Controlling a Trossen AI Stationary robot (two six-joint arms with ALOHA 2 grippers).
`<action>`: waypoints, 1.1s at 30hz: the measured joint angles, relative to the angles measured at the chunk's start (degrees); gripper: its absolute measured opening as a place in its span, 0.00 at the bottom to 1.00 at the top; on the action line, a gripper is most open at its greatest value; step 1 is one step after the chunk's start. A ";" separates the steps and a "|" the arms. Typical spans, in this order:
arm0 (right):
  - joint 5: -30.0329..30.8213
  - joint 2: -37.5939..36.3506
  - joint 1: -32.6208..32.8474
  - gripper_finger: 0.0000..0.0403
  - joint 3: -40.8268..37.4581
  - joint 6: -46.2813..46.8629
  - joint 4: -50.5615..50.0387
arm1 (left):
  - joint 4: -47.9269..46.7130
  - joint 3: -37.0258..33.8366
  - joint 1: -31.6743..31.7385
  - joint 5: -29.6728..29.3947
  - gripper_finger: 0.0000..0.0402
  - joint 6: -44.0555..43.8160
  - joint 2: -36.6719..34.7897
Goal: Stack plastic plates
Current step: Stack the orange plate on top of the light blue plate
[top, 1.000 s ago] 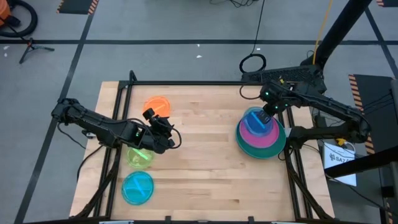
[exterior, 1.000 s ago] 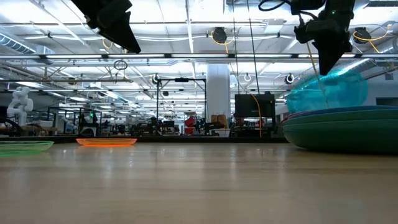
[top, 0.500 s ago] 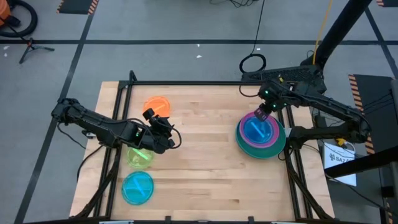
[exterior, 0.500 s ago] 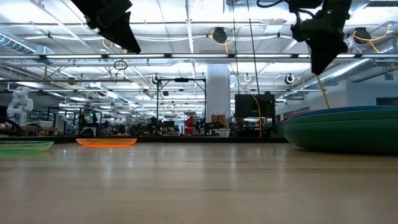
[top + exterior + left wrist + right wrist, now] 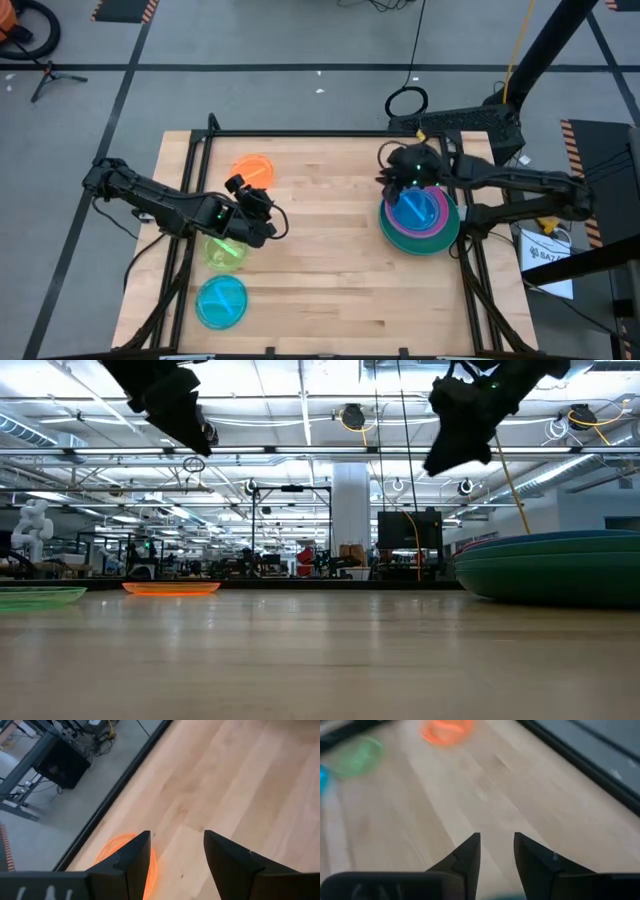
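At the table's right edge stands a stack of plastic plates [image 5: 418, 215]: a large teal plate at the bottom, a magenta one on it and a blue one [image 5: 410, 208] on top. An orange plate [image 5: 253, 169], a lime plate [image 5: 225, 250] and a cyan plate [image 5: 221, 301] lie flat and apart on the left half. My right gripper [image 5: 388, 180] hangs open above the table just left of the stack, holding nothing. Between the orange and lime plates my left gripper [image 5: 245, 192] hovers open and empty, with the orange plate [image 5: 112, 852] below its fingers.
Bare wood stretches between the left plates and the stack [image 5: 550, 565]. A dark frame rail [image 5: 300, 133] runs along the far edge. In the right wrist view the orange plate [image 5: 445, 730] and lime plate [image 5: 357, 755] lie far ahead.
My right gripper has let go of the blue plate, which was tilted on the stack and now lies flat on top. The gripper has then swung toward the table's left, off the stack, and tipped its fingers up from pointing down.
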 joint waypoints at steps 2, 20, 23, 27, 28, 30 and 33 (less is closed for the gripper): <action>-0.02 0.02 2.27 0.27 -2.58 -1.07 7.06 | -0.56 0.02 0.28 1.92 0.48 0.95 0.00; -0.07 -0.83 22.41 0.27 -5.90 -18.21 32.96 | 2.30 0.00 16.50 24.78 0.48 22.59 1.09; -0.04 -1.03 23.25 0.27 -5.90 -18.93 32.37 | 2.76 0.00 19.44 27.00 0.48 26.40 3.17; -0.04 -1.05 23.51 0.27 -5.90 -19.11 31.52 | 4.20 0.00 22.82 29.48 0.48 31.31 8.20; -0.04 -1.05 23.51 0.27 -5.90 -19.12 31.05 | 4.77 0.00 23.50 29.49 0.48 32.68 9.57; -0.04 -1.05 23.51 0.27 -5.90 -19.12 30.34 | 4.60 -0.02 24.94 29.56 0.48 34.90 12.21; -0.02 -1.05 23.51 0.27 -5.90 -19.30 29.69 | 5.60 -0.02 27.23 29.58 0.48 37.38 15.80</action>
